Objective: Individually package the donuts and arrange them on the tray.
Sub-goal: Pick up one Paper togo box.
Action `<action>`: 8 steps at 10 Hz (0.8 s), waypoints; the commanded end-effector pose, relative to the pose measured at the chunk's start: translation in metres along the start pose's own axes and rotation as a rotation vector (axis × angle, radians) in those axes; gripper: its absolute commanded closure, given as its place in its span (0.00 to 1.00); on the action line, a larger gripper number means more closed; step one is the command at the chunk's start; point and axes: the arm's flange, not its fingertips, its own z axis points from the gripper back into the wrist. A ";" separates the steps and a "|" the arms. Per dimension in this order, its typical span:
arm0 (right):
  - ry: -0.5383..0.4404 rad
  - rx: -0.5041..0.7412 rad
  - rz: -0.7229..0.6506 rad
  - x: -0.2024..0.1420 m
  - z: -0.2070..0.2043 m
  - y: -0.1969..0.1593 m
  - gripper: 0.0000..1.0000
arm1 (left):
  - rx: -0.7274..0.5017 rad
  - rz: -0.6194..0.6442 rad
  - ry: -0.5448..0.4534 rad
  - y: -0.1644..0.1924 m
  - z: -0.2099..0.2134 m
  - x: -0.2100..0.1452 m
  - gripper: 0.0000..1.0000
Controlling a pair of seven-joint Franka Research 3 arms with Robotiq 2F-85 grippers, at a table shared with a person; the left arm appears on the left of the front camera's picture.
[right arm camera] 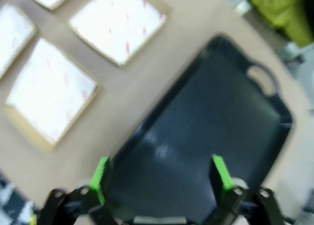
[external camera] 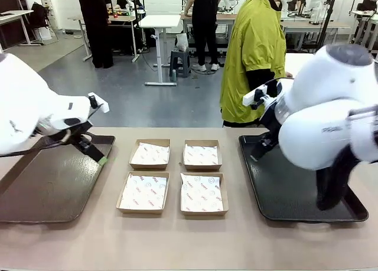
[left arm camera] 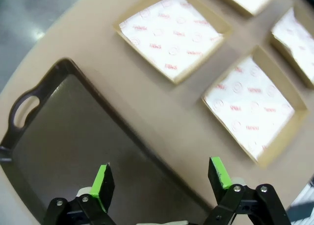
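The donuts are out of view. Two black trays lie on the table: one at the left (external camera: 41,188) and one at the right (external camera: 295,191). My left gripper (external camera: 101,159) hangs over the left tray's right rim (left arm camera: 73,146), its jaws (left arm camera: 161,178) open with nothing between them. My right gripper (external camera: 257,154) hovers over the right tray's left part (right arm camera: 211,122), also open (right arm camera: 160,175) with nothing between its fingers.
Four paper-lined cardboard boxes sit in a two-by-two block between the trays: far left (external camera: 150,154), far right (external camera: 201,154), near left (external camera: 143,192), near right (external camera: 203,193). A person in a yellow-green jacket (external camera: 254,58) stands at the far edge.
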 end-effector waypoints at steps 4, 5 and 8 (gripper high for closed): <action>0.221 0.049 0.011 -0.151 0.055 0.029 0.00 | -0.010 -0.056 0.059 -0.037 0.069 -0.137 0.00; 0.237 0.032 0.033 -0.151 0.049 0.023 0.00 | 0.039 -0.038 0.025 -0.040 0.064 -0.137 0.00; 0.223 0.037 -0.011 -0.058 0.090 0.004 0.00 | -0.037 -0.031 0.080 0.022 0.082 -0.037 0.00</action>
